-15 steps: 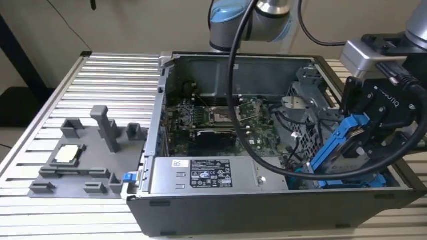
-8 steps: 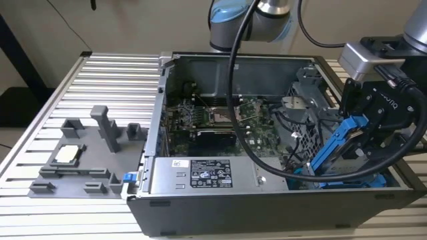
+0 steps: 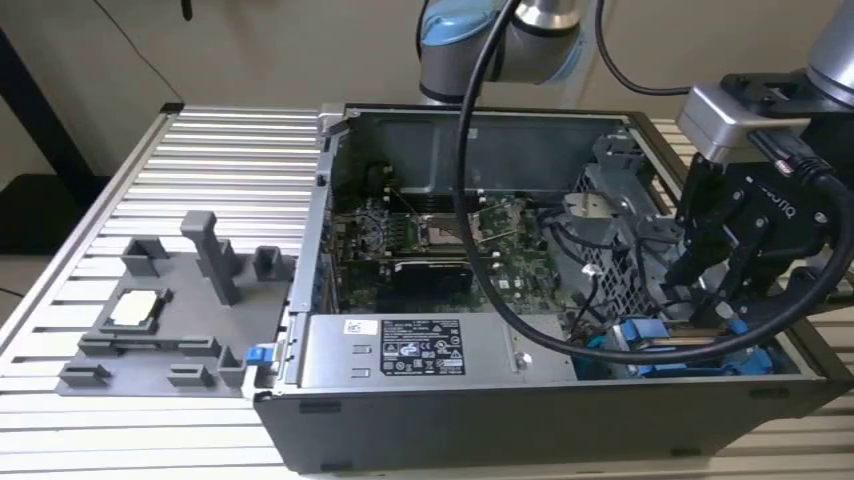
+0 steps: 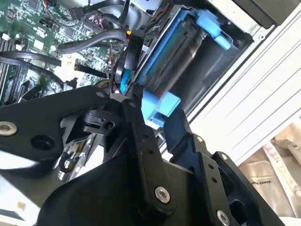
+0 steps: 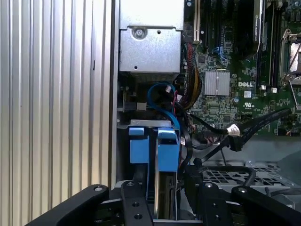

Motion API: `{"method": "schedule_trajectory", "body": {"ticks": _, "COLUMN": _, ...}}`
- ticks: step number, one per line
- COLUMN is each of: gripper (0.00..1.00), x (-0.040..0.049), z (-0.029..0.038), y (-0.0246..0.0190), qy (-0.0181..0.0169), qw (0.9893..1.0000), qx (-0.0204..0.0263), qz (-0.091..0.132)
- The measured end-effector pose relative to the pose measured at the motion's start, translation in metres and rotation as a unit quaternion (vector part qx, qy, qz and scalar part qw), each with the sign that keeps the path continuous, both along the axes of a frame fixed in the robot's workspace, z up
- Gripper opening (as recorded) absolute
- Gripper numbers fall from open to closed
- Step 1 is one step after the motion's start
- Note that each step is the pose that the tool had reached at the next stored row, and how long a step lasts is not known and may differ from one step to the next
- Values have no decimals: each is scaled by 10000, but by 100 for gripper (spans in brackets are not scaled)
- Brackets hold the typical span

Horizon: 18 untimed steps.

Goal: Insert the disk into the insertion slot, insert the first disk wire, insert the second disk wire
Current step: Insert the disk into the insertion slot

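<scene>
The gripper (image 3: 714, 318) is part open and empty just above the blue frame of the disk (image 5: 165, 155), which sits in the insertion slot (image 4: 214, 59) at the near corner of the case (image 3: 534, 410), on the exterior view's right.

Bright blue on the disk's plastic carrier frame (image 5: 167, 150); glossy black on the thick cable (image 3: 462, 150); speckled green on the flat circuit board (image 5: 235, 113); silver ribbed stripes along the metal bench (image 3: 227, 150); black-and-white on the rectangular sticker (image 3: 420, 347).
</scene>
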<state>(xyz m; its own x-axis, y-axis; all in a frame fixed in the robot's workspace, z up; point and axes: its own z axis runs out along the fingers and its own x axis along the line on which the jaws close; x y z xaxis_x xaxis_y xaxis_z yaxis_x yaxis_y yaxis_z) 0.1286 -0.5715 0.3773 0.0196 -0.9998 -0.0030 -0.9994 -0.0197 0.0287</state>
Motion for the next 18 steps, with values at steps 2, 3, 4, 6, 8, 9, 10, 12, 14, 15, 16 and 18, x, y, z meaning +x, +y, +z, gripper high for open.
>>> {"method": "schedule_trajectory", "body": {"ticks": 2, "gripper": 47, "x": 0, "z": 4, "y": 0, "qy": 0, "qw": 10000, "qx": -1, "qz": 0}}
{"method": "schedule_trajectory", "body": {"ticks": 3, "gripper": 47, "x": 0, "z": 19, "y": 0, "qy": 0, "qw": 10000, "qx": 0, "qz": 0}}
{"method": "schedule_trajectory", "body": {"ticks": 4, "gripper": 47, "x": 0, "z": 49, "y": 0, "qy": 0, "qw": 10000, "qx": 1, "qz": 0}}
{"method": "schedule_trajectory", "body": {"ticks": 6, "gripper": 47, "x": 0, "z": 130, "y": 0, "qy": 0, "qw": 10000, "qx": -2, "qz": -1}}
{"method": "schedule_trajectory", "body": {"ticks": 8, "gripper": 47, "x": 0, "z": 215, "y": 1, "qy": 0, "qw": 10000, "qx": -5, "qz": -1}}
{"method": "schedule_trajectory", "body": {"ticks": 9, "gripper": 47, "x": 0, "z": 246, "y": 2, "qy": 0, "qw": 10000, "qx": -5, "qz": -1}}
{"method": "schedule_trajectory", "body": {"ticks": 10, "gripper": 47, "x": 0, "z": 257, "y": 3, "qy": 0, "qw": 10000, "qx": -8, "qz": -1}}
{"method": "schedule_trajectory", "body": {"ticks": 12, "gripper": 47, "x": -4, "z": 256, "y": 8, "qy": -23, "qw": 10000, "qx": -7, "qz": 0}}
{"method": "schedule_trajectory", "body": {"ticks": 14, "gripper": 47, "x": -19, "z": 257, "y": 7, "qy": -190, "qw": 9998, "qx": 23, "qz": -1}}
{"method": "schedule_trajectory", "body": {"ticks": 15, "gripper": 47, "x": -27, "z": 257, "y": 8, "qy": -285, "qw": 9996, "qx": 43, "qz": -1}}
{"method": "schedule_trajectory", "body": {"ticks": 16, "gripper": 47, "x": -34, "z": 257, "y": 8, "qy": -375, "qw": 9993, "qx": 60, "qz": -1}}
{"method": "schedule_trajectory", "body": {"ticks": 18, "gripper": 47, "x": -47, "z": 257, "y": 9, "qy": -557, "qw": 9984, "qx": 101, "qz": -1}}
